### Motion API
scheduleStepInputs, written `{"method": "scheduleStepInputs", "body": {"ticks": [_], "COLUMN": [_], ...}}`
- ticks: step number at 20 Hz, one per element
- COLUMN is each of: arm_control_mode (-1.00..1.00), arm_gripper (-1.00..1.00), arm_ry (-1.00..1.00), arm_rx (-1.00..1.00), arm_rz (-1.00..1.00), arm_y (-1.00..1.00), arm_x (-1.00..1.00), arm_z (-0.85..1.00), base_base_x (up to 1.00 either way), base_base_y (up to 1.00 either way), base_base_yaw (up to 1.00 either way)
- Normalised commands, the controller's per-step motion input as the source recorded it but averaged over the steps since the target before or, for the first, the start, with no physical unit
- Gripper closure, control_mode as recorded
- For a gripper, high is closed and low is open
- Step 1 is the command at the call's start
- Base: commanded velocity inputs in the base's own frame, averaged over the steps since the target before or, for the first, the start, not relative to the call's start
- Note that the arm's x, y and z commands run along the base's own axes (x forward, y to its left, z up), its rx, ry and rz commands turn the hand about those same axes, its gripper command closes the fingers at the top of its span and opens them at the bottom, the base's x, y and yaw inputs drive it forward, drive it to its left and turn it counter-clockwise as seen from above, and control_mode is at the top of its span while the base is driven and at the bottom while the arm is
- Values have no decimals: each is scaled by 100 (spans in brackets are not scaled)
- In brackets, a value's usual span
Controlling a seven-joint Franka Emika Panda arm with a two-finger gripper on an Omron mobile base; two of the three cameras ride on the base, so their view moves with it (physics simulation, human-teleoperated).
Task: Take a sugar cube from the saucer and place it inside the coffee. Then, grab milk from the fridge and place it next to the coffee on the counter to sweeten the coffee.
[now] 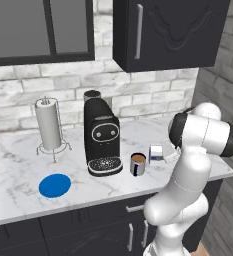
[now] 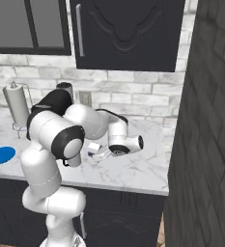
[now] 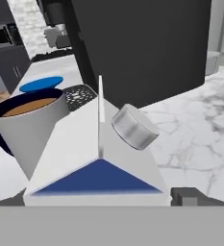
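The milk, a small white carton with a blue band, stands on the marble counter just right of the coffee, a grey mug with brown liquid. My gripper reaches in low from the right, its jaws spread wide on either side of the milk. In the hand view the milk sits between the fingertips, with the coffee beside it and the blue saucer beyond. The saucer lies bare near the counter's front. The sugar cube and the fridge are out of view.
A black coffee machine stands just left of the mug. A paper towel holder is at the back left. Dark upper cabinets hang overhead. A dark brick wall closes off the counter's right end.
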Motion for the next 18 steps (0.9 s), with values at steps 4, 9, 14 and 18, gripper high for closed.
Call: {"method": "scheduleStepInputs", "body": {"ticks": [4,9,14,18], "arm_control_mode": [-100,-100,-100,-100], "arm_gripper": [-100,-100,-100,-100], "arm_ry": [-8,-11,-11,-8], "arm_rx": [-1,-2,-1,0], "arm_rz": [0,0,0,0], "arm_y": [0,-1,-13,-21], "arm_x": [0,-1,-7,-8], "arm_z": [0,0,0,2], "base_base_x": [0,0,0,0], "base_base_y": [0,0,0,0], "base_base_yaw": [0,0,0,0]}}
